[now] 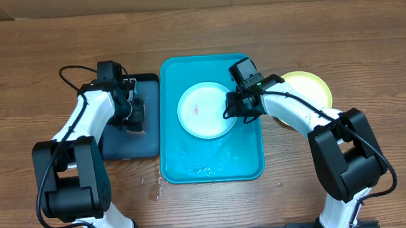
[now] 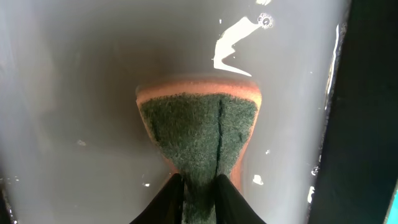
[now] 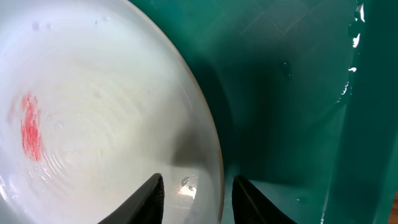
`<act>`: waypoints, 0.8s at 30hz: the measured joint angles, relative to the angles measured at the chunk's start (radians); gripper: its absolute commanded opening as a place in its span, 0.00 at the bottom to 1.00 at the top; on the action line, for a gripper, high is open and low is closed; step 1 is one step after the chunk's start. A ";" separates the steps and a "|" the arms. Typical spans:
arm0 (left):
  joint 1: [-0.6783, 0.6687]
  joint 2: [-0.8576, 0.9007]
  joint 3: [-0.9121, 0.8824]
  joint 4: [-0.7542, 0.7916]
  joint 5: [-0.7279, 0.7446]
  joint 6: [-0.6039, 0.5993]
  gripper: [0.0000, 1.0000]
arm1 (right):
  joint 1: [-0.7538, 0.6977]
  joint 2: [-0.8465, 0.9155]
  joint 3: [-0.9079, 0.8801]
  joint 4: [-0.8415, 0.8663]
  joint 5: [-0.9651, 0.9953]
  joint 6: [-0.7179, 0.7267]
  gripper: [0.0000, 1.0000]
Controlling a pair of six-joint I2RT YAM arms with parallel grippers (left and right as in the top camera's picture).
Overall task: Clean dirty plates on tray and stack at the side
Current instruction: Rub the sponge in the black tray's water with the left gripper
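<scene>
**Sponge clamped over the dark tray, right jaws astride a smeared plate**

The left gripper (image 2: 198,182) hangs over the smaller dark navy rectangular plastic tray (image 1: 123,147), which lies on the wooden tabletop (image 1: 51,38) just left of the large turquoise rectangular plastic tray (image 1: 245,160). Its jaws are clamped on a sponge (image 2: 199,130) with a green scouring face and an orange body. The sponge's far end is spread against the dark tray's wet, shiny floor.

A pale bluish-white round shallow plastic plate (image 1: 206,110) lies in the far half of the turquoise tray. It carries a small orange-red smear (image 3: 30,127) on its inner surface. The right gripper (image 3: 199,180) is at this plate's right edge. Its jaws stand apart, one over the plate's inside and the other just outside the rim, above the tray floor.

Water drops (image 1: 201,169) glisten on the near part of the turquoise tray. A yellow-green round plastic plate (image 1: 314,86) sits on the tabletop to the tray's right, partly hidden by the right arm.
</scene>
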 measured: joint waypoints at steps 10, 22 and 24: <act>-0.002 0.000 -0.037 0.045 -0.003 -0.009 0.04 | 0.000 0.000 0.000 0.000 0.000 0.000 0.36; -0.002 -0.016 0.060 -0.062 -0.011 -0.027 0.04 | 0.000 0.000 0.000 0.008 -0.001 0.012 0.24; -0.002 -0.044 0.096 -0.077 -0.011 -0.028 0.04 | 0.000 0.000 0.000 0.008 0.000 0.016 0.12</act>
